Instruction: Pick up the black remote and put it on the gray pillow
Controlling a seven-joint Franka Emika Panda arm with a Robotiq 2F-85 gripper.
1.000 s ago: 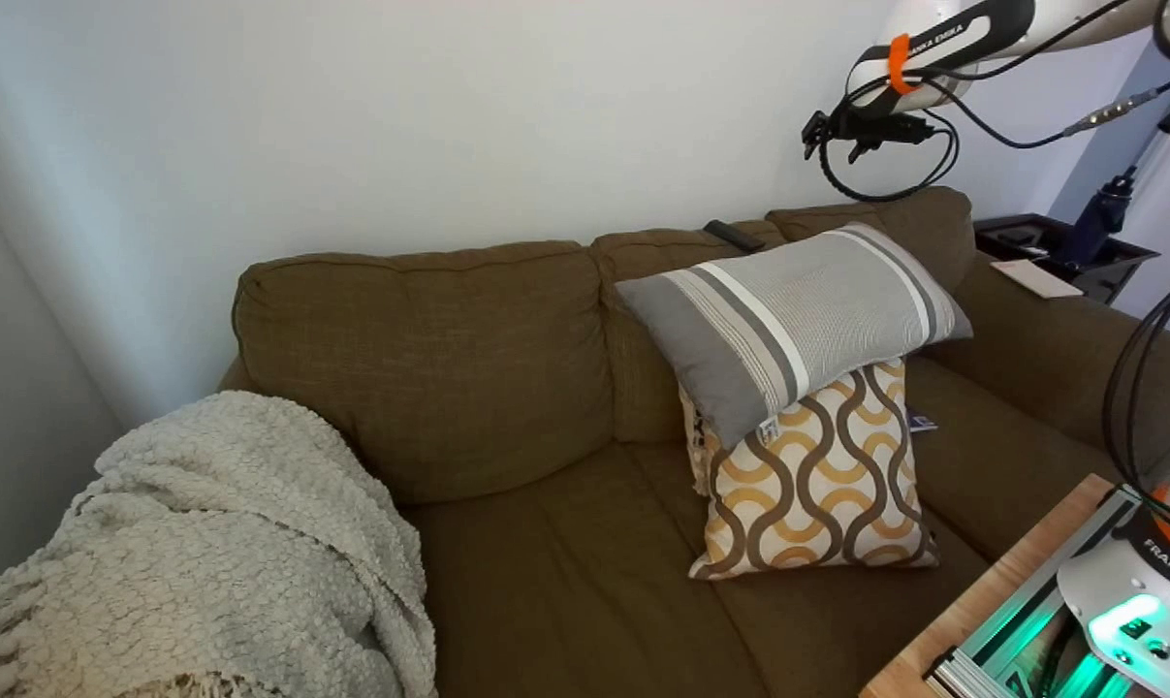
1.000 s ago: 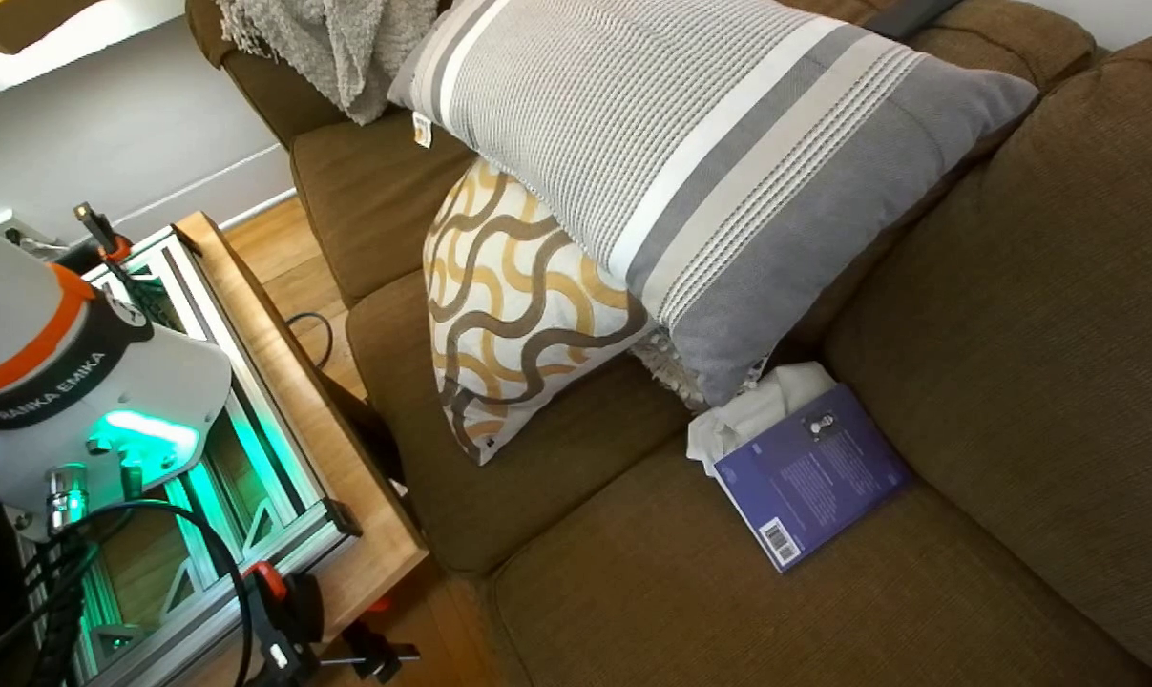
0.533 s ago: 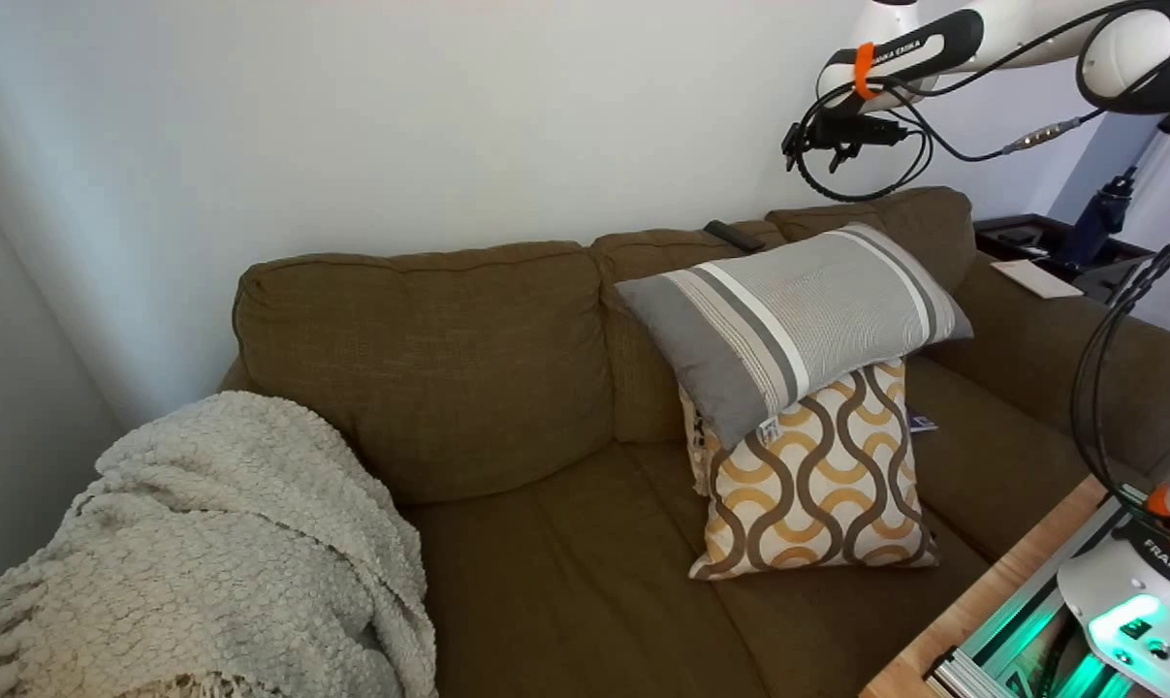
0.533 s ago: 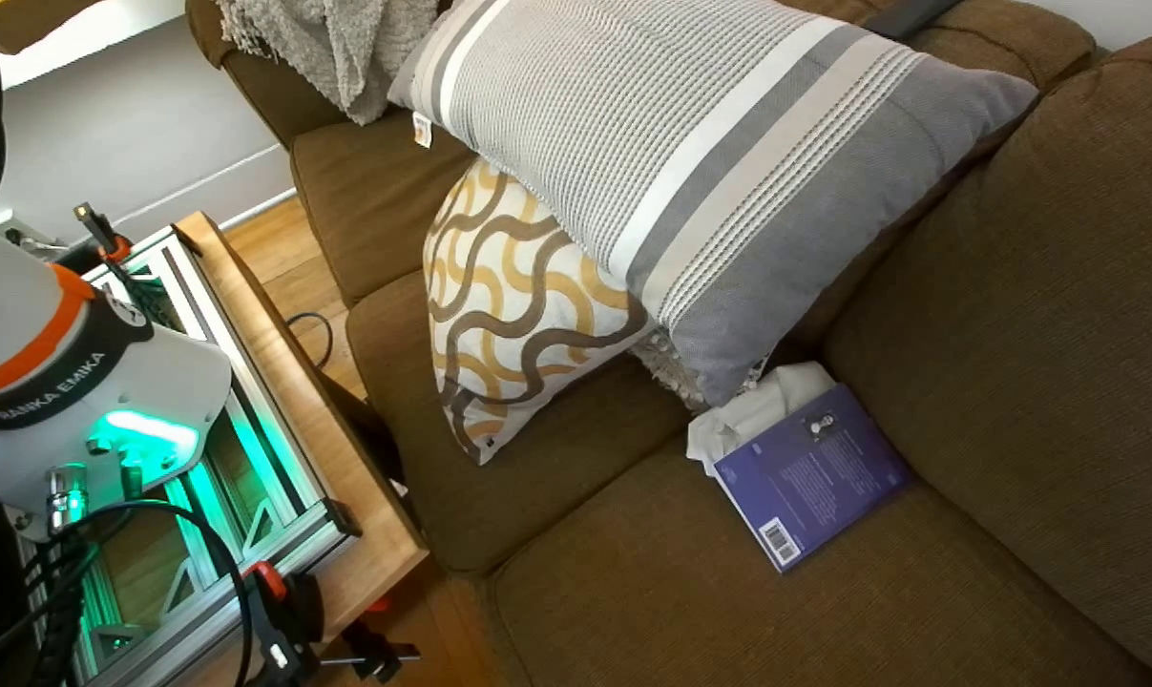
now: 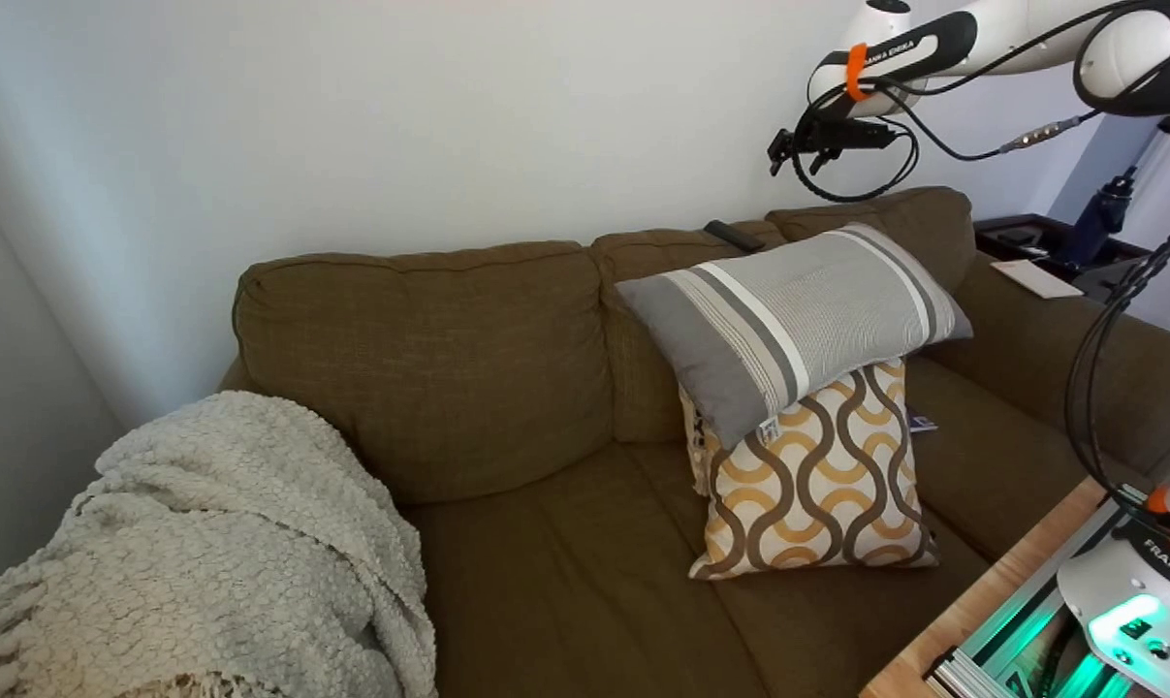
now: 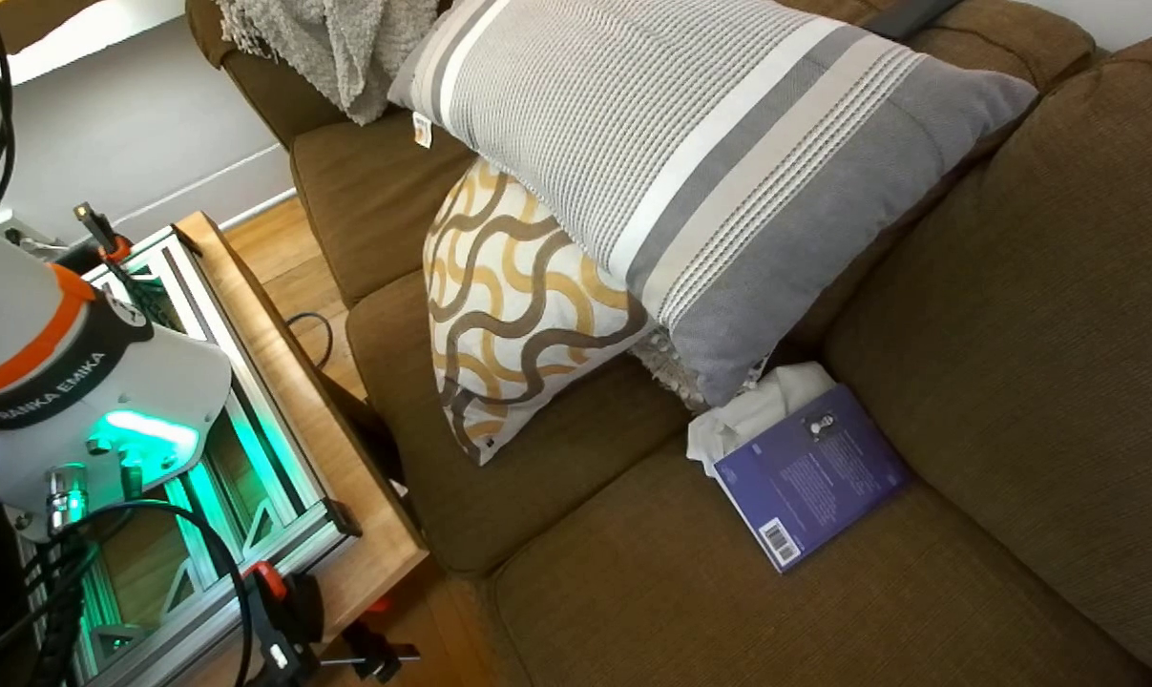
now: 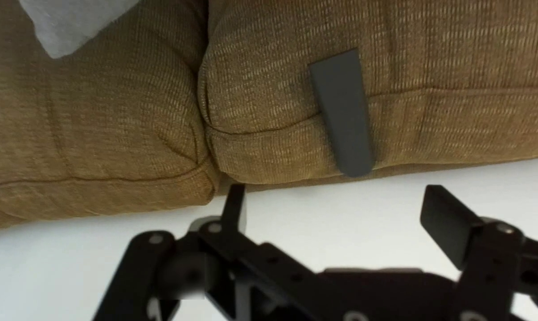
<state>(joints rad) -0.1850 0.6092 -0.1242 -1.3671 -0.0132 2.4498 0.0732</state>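
Note:
The black remote (image 5: pixel 733 236) lies on top of the sofa's back cushion, near the wall. It also shows in an exterior view (image 6: pixel 910 16), cut by the top edge, and in the wrist view (image 7: pixel 343 113). The gray pillow (image 5: pixel 807 310) with pale stripes leans just in front of it, on the patterned cushion; it also shows large in an exterior view (image 6: pixel 728 143). A pale corner at the wrist view's top left is probably this pillow (image 7: pixel 70 26). My gripper (image 5: pixel 796 167) is open and empty, above and right of the remote; its fingers (image 7: pixel 335 198) are spread wide.
A mustard-and-white patterned cushion (image 5: pixel 817 475) stands under the pillow. A blue book (image 6: pixel 814 477) lies on the seat. A fluffy blanket (image 5: pixel 206 543) covers the sofa's far side. The white wall (image 5: pixel 449 126) rises behind the sofa back. A dark side table (image 5: pixel 1118 254) stands beyond the armrest.
In an exterior view, my arm and open gripper have moved left and slightly down, closer to the remote. The remote, pillow and cushions have not moved.

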